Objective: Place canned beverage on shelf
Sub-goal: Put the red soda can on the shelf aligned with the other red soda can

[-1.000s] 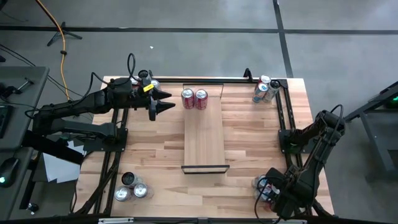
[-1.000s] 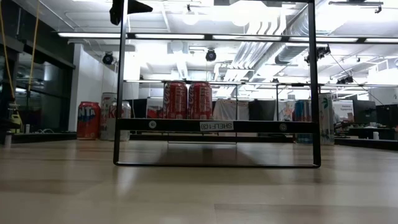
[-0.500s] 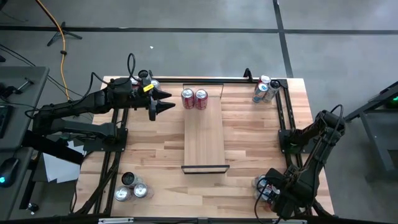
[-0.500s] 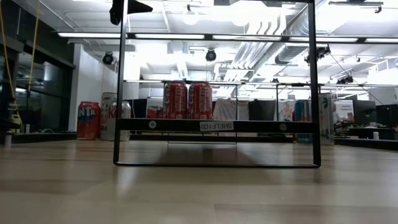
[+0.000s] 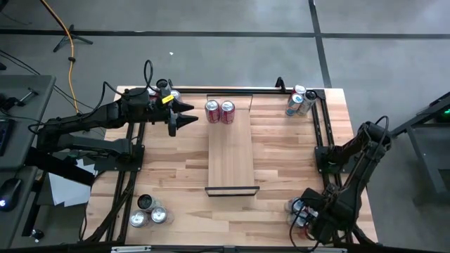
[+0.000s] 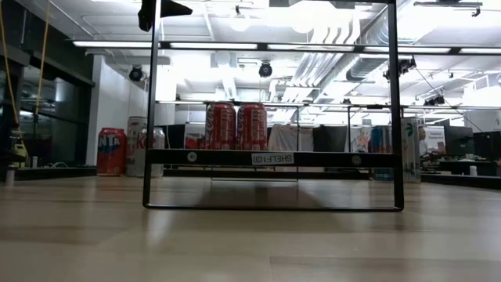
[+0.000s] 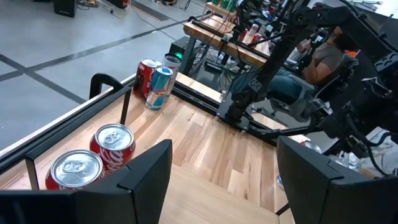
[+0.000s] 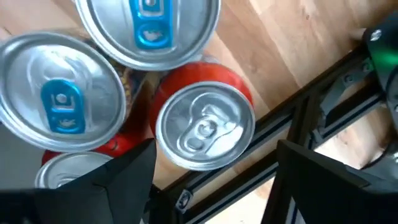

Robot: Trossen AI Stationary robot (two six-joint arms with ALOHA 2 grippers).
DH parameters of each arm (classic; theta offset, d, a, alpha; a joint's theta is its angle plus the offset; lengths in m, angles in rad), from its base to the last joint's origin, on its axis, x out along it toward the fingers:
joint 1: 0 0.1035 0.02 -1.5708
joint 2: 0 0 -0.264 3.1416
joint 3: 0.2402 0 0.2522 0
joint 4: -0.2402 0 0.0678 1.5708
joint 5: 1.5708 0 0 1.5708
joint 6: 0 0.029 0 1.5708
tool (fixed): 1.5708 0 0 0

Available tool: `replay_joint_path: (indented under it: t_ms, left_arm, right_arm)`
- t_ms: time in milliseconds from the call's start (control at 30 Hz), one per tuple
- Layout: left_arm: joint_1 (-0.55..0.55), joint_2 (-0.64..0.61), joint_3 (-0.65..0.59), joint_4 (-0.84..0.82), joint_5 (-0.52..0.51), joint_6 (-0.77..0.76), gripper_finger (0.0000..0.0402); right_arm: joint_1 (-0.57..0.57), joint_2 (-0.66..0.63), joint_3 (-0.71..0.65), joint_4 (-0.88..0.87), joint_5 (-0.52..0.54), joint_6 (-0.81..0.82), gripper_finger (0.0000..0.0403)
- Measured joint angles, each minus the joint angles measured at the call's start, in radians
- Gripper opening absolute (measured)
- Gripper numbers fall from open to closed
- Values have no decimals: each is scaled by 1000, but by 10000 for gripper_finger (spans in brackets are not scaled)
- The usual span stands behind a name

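Note:
Two red cans [image 5: 219, 111] stand upright on the far end of the shelf [image 5: 230, 151], a pale board with black rails; the low view shows these cans [image 6: 236, 126] on it too. My left gripper [image 5: 190, 114] hovers open and empty, left of those cans and above the table; its wrist view shows the open left gripper [image 7: 230, 186] with both cans [image 7: 93, 158] ahead. My right gripper [image 5: 304, 215] points down, open, over a cluster of cans at the near right corner. A red can with a silver top [image 8: 205, 127] lies below the fingers, which stand apart on either side of it.
Beside the red can stand two blue-tab cans [image 8: 59, 99] and another can [image 8: 65, 171], close to a black frame rail [image 8: 249, 168]. More cans stand at the far right [image 5: 299, 102], near left [image 5: 149, 211] and far left [image 5: 166, 88]. Black frames run along both table sides.

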Motion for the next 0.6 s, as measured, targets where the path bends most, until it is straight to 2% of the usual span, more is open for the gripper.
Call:
replay_joint_path:
  t_ms: [267, 600]
  left_arm:
    - [0, 0, 0, 0, -4, 0, 239]
    - [0, 0, 0, 8, -4, 0, 239]
  right_arm:
    - [0, 0, -95, 137, -24, 5, 316]
    - [0, -2, -110, 138, 9, 10, 316]
